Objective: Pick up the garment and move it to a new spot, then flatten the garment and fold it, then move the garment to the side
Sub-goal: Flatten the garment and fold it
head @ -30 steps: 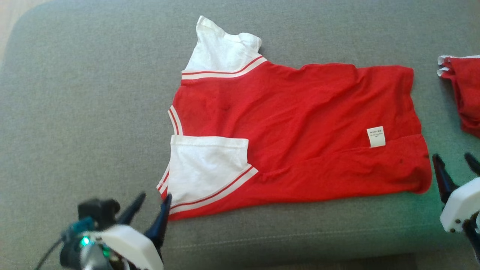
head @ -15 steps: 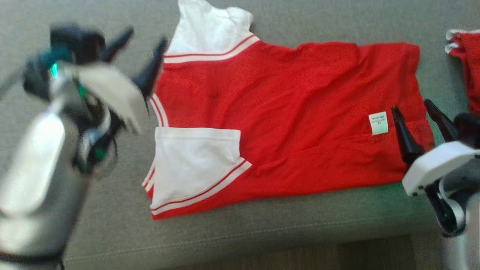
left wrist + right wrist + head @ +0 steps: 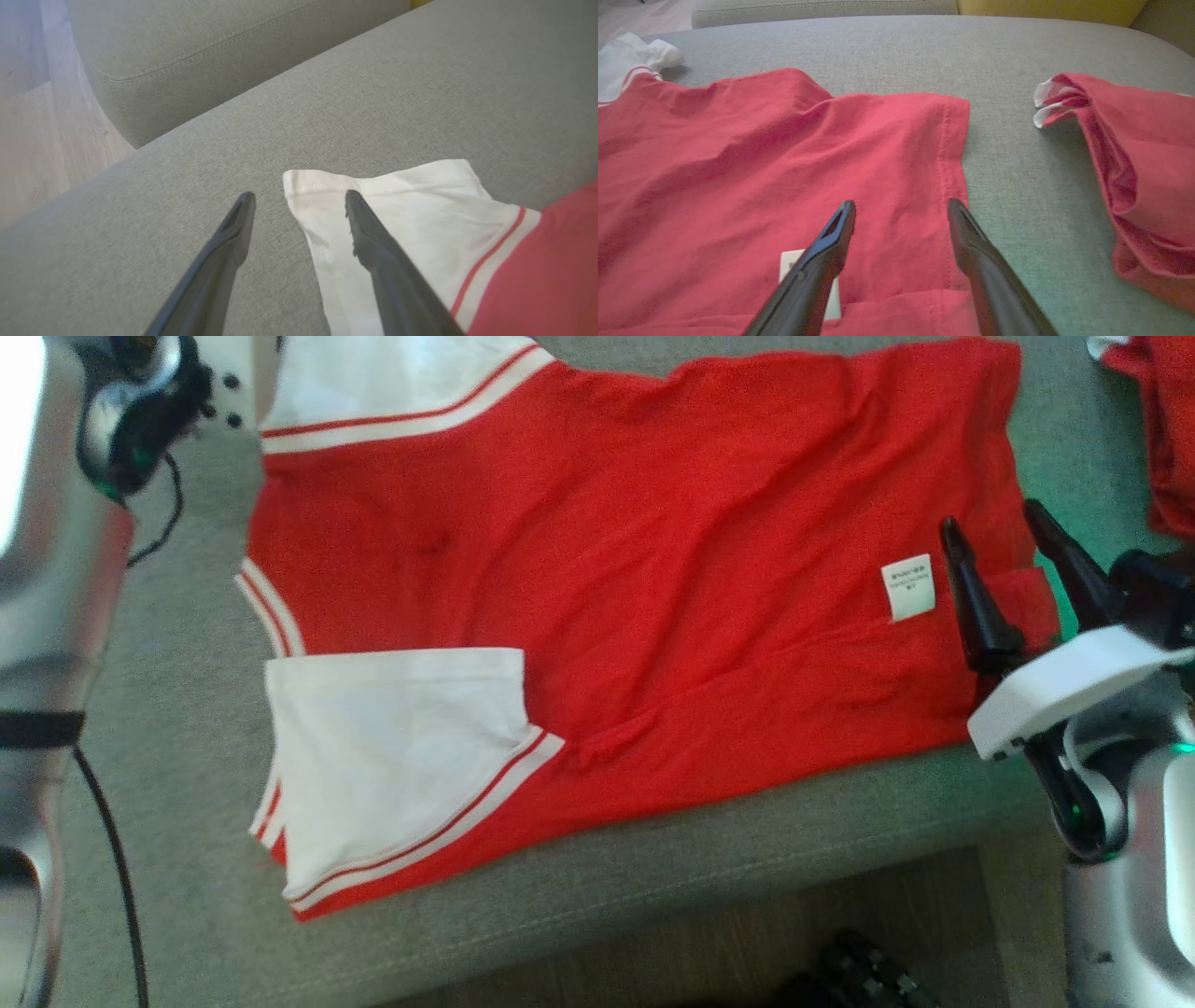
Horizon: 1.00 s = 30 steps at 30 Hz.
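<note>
Garment: the red garment [image 3: 653,616] lies spread on the sofa seat, collar end to our left and hem [image 3: 948,154] to our right, with its white label [image 3: 907,588] showing.
Sleeves: the near sleeve [image 3: 392,756] lies turned in over the red body; the far sleeve [image 3: 397,205] points away, flat on the seat.
Left gripper: the left gripper [image 3: 299,205] is spread wide and holds nothing; one finger is over the far sleeve's cuff corner and the other over bare fabric.
Right gripper: the right gripper [image 3: 991,518] is also spread and empty, poised above the hem end, just beside the label.
What has changed: a second ago the left gripper was by the near sleeve and the right by the hem end; now we see the left carried forward to the far sleeve, the right moved only a little. The head camera has dipped too, so the garment's shift in view is not its own.
What that means: we judge flattening done and folding under way, with the far sleeve and hem next to be pinched.
Surface: the grey sofa seat [image 3: 168,709] is woven and soft, so low pinches may catch it.
Neighbour: a second red garment [image 3: 1134,163] lies bunched well apart to our right.
Room: a back cushion [image 3: 210,56] rises behind, and the wooden floor [image 3: 28,116] shows beyond.
</note>
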Tool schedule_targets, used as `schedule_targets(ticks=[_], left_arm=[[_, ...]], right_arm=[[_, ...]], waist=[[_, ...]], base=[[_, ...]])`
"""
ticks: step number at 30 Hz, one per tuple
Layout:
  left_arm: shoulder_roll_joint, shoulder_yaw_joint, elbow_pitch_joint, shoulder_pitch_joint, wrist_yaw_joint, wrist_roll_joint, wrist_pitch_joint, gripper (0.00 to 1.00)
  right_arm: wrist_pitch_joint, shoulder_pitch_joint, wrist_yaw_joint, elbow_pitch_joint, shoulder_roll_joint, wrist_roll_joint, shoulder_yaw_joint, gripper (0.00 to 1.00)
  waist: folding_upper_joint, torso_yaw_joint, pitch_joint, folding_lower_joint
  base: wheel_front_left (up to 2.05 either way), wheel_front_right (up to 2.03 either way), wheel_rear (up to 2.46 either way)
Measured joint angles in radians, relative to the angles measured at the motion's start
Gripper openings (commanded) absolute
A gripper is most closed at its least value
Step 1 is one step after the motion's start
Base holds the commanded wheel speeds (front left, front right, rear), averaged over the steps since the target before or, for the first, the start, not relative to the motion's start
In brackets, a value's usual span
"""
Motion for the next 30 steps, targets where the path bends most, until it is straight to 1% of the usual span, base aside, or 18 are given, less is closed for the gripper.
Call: schedule_targets(ticks=[4, 9, 14, 18, 19, 20, 24, 27, 30], left_arm=[[0.013, -0.039, 0.077, -0.061, -0.004, 0.001, 0.01, 1.0], [0.027, -0.071, 0.148, -0.097, -0.004, 0.001, 0.01, 1.0], [0.041, -0.093, 0.195, -0.115, -0.011, -0.001, 0.005, 1.0], [0.048, -0.114, 0.22, -0.149, -0.011, -0.001, -0.027, 1.0], [0.049, -0.12, 0.222, -0.153, -0.011, -0.001, -0.037, 0.14], [0.05, -0.125, 0.228, -0.158, -0.011, -0.001, -0.049, 0.0], [0.05, -0.142, 0.253, -0.163, -0.011, -0.005, -0.08, 0.0], [0.05, -0.16, 0.259, -0.163, -0.012, -0.019, -0.117, 0.0], [0.049, -0.179, 0.258, -0.169, -0.012, -0.037, -0.151, 0.0]], right_arm=[[-0.025, -0.029, 0.0, 0.024, 0.003, 0.002, 0.012, 1.0], [-0.046, -0.035, 0.0, 0.048, 0.006, 0.016, 0.024, 1.0], [-0.057, -0.036, 0.0, 0.064, 0.008, 0.016, 0.027, 1.0], [-0.057, -0.054, 0.0, 0.074, 0.009, 0.019, 0.031, 1.0], [-0.058, -0.06, 0.0, 0.074, 0.009, 0.019, 0.032, 1.0], [-0.057, -0.066, 0.0, 0.074, 0.009, 0.019, 0.033, 1.0], [-0.055, -0.096, 0.0, 0.102, 0.01, 0.059, 0.028, 1.0], [-0.026, -0.136, 0.0, 0.138, 0.016, 0.102, 0.001, 1.0], [0.015, -0.205, 0.0, 0.18, 0.016, 0.117, -0.035, 1.0]], waist=[[0.0, -0.034, 0.035, 0.0], [0.0, -0.067, 0.059, -0.0001], [0.0, -0.083, 0.065, -0.0003], [0.0, -0.091, 0.075, -0.0003], [0.0, -0.091, 0.077, -0.0003], [0.0, -0.091, 0.079, -0.0003], [0.0, -0.087, 0.079, -0.0003], [0.0, -0.08, 0.073, -0.0003], [0.0, -0.068, 0.069, -0.0003]], base=[[0.0, 0.0, 0.0], [0.0, 0.0, 0.0], [0.0, 0.0, 0.0], [0.0, 0.0, 0.0], [0.0, 0.0, 0.0], [0.0, 0.0, 0.0], [0.0, 0.0, 0.0], [0.0, 0.0, 0.0], [0.0, 0.0, 0.0]])
